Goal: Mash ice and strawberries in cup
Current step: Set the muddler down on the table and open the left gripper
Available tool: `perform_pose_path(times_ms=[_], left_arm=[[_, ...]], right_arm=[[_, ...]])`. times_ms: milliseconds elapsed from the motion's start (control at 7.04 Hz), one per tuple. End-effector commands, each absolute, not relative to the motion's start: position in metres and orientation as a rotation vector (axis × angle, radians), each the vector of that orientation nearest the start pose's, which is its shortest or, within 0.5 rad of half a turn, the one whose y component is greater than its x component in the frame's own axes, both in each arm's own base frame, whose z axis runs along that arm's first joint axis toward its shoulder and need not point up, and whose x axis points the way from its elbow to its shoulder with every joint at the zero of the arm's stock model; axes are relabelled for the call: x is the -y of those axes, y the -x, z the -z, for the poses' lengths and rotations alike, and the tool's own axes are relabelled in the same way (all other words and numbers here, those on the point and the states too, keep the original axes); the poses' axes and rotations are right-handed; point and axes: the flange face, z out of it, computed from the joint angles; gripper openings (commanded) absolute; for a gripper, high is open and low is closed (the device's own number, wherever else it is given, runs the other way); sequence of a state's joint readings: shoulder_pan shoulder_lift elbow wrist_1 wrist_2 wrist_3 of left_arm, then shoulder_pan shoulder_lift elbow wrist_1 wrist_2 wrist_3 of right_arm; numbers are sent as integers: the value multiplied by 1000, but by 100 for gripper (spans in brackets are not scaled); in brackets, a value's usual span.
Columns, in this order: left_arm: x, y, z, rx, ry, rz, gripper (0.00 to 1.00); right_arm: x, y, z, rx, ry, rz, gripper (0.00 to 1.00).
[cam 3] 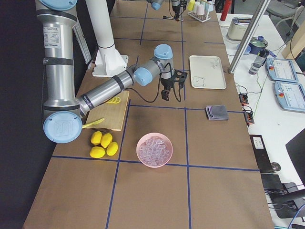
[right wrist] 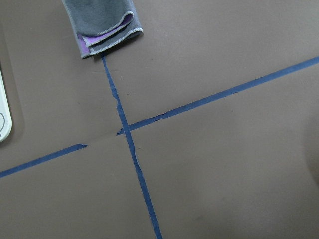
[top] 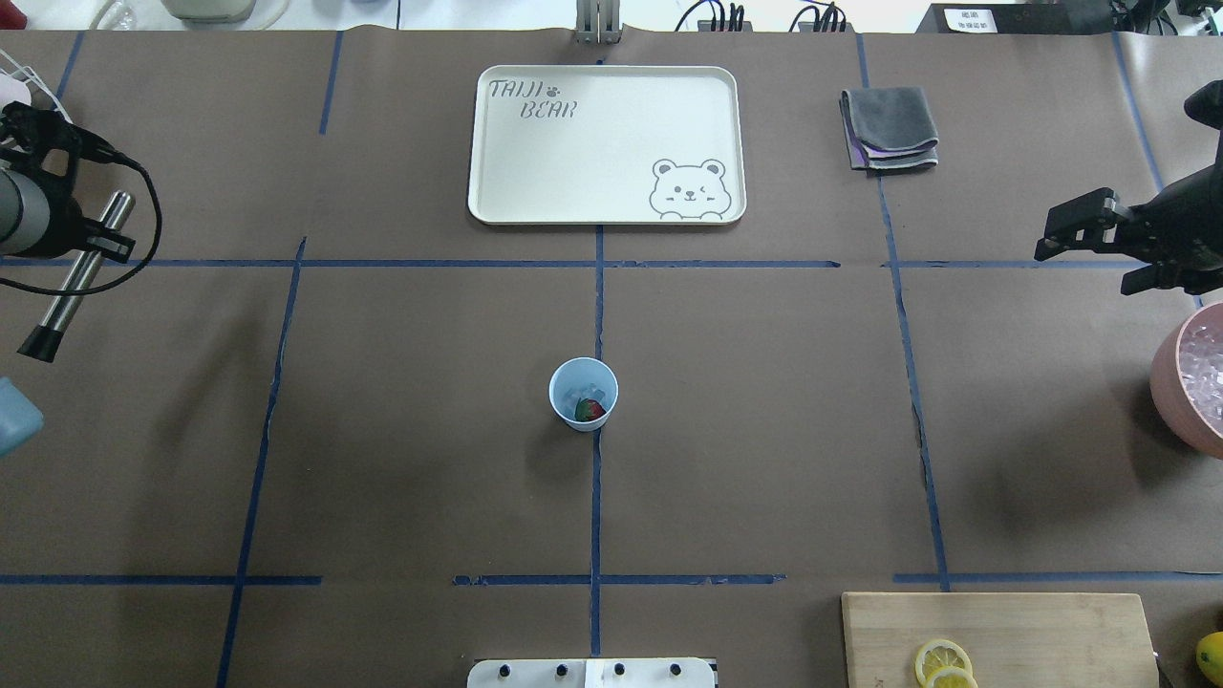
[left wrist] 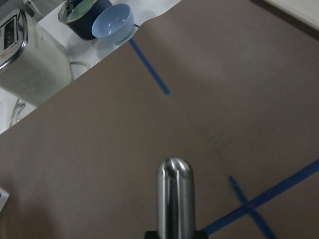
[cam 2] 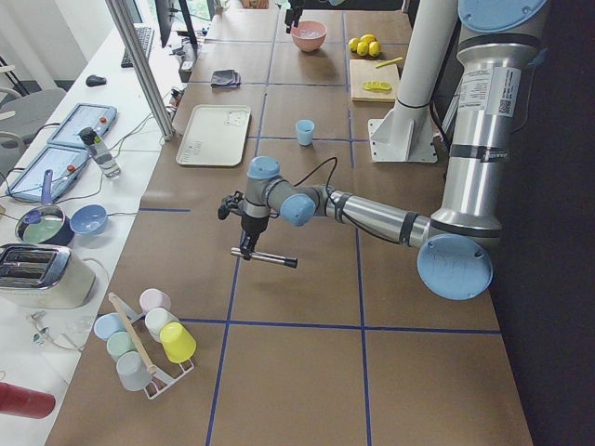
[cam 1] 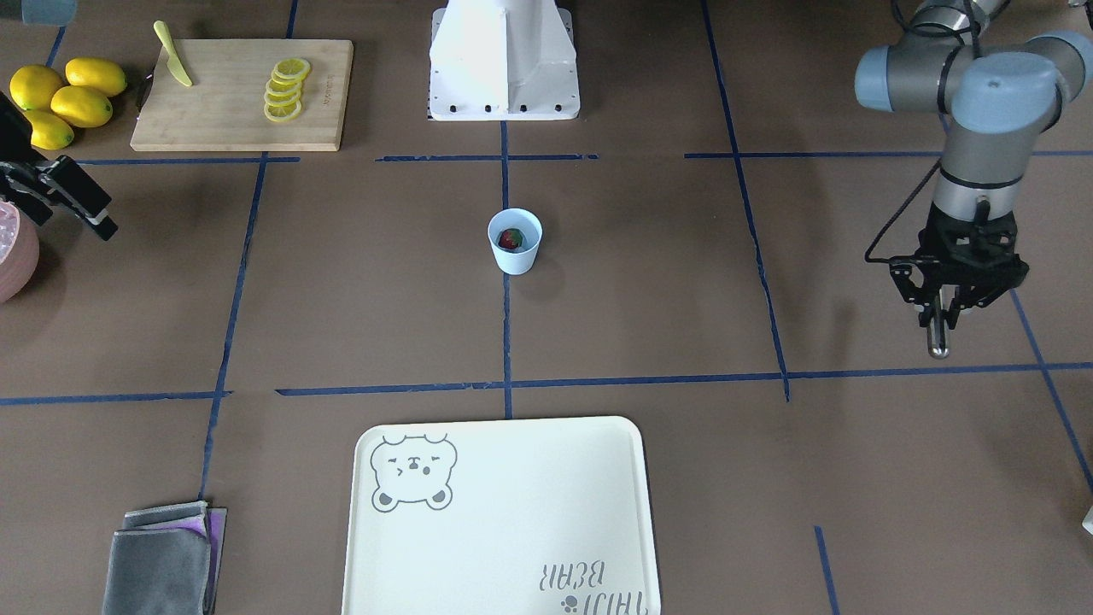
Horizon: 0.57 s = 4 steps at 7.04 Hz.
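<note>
The pale-blue cup (cam 1: 515, 256) stands upright at the table's middle, also in the overhead view (top: 571, 413). A dark-red strawberry (cam 1: 511, 239) (top: 590, 410) and clear ice lumps (top: 589, 391) lie inside it. My left gripper (cam 1: 939, 299) (top: 96, 239) hovers far off at the table's left end, shut on a steel muddler rod (top: 76, 277) (left wrist: 175, 199) with a black end. My right gripper (cam 1: 60, 201) (top: 1108, 248) is open and empty at the right end, next to the pink bowl.
A pink bowl (top: 1170, 382) (cam 3: 141, 153) of ice sits at the right edge. A cutting board (cam 1: 213, 120) holds lemon slices (cam 1: 284, 90) and a yellow knife (cam 1: 173, 55); whole lemons (cam 1: 64, 102) lie beside it. A cream tray (top: 592, 143) and a folded grey cloth (top: 889, 129) lie at the far side.
</note>
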<state>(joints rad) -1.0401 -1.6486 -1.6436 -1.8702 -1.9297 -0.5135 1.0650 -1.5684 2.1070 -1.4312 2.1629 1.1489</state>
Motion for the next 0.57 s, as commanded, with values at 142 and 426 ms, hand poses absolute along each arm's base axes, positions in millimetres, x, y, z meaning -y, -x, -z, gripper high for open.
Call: perform_pose_path(times_ms=[142, 426], left_arm=[[516, -165, -644, -561, -28, -8, 0], [508, -161, -690, -581, -62, -7, 0]], right_arm=[[446, 159, -386, 876, -28, -400, 100], [446, 158, -383, 880, -33, -398, 100]])
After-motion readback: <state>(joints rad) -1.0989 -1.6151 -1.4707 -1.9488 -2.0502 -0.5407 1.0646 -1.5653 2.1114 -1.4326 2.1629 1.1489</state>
